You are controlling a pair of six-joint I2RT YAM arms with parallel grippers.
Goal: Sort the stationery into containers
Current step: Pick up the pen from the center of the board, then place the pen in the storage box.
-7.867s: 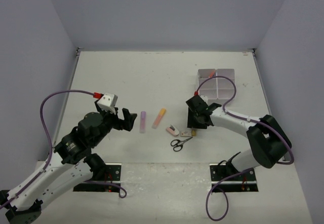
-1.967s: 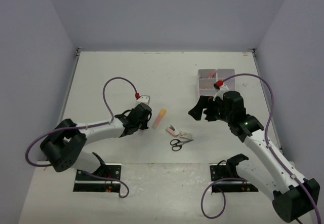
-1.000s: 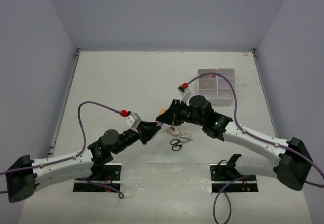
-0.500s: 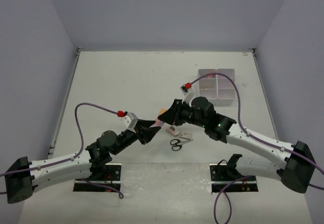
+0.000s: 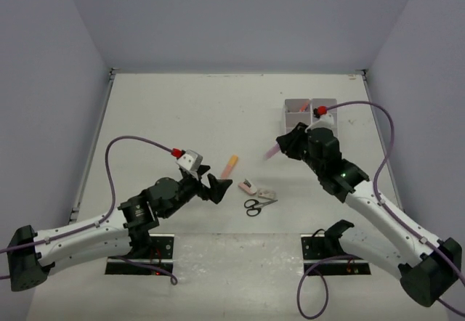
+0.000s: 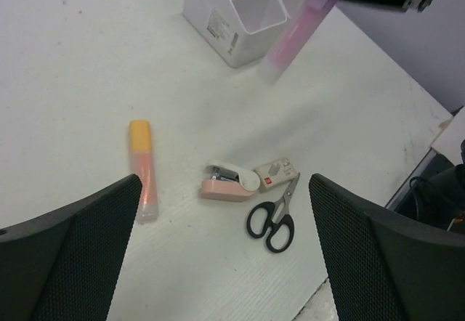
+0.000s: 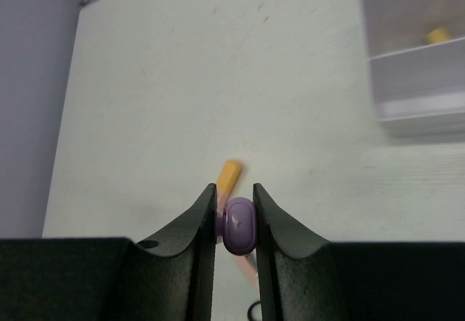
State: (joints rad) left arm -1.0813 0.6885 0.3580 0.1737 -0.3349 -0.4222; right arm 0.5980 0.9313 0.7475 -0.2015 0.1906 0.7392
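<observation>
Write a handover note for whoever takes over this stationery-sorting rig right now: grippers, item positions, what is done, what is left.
Left gripper: open, empty, above the table.
Right gripper: shut on the lilac highlighter, in the air short of the organiser box.
On the table: orange highlighter, small pink item, small tan item, scissors.
Done: the box holds at least one small item.
Left: box the lilac highlighter, then those four.

This is a robotics lab test cell: a plain white table (image 5: pixel 182 110) boxed in by bare lilac-grey walls (image 5: pixel 240 16), with a left robot arm (image 5: pixel 80 230) and a right robot arm (image 5: pixel 385 219) bolted on metal plates (image 5: pixel 166 247) at its near edge, trailing purple cables (image 5: pixel 138 139).
</observation>
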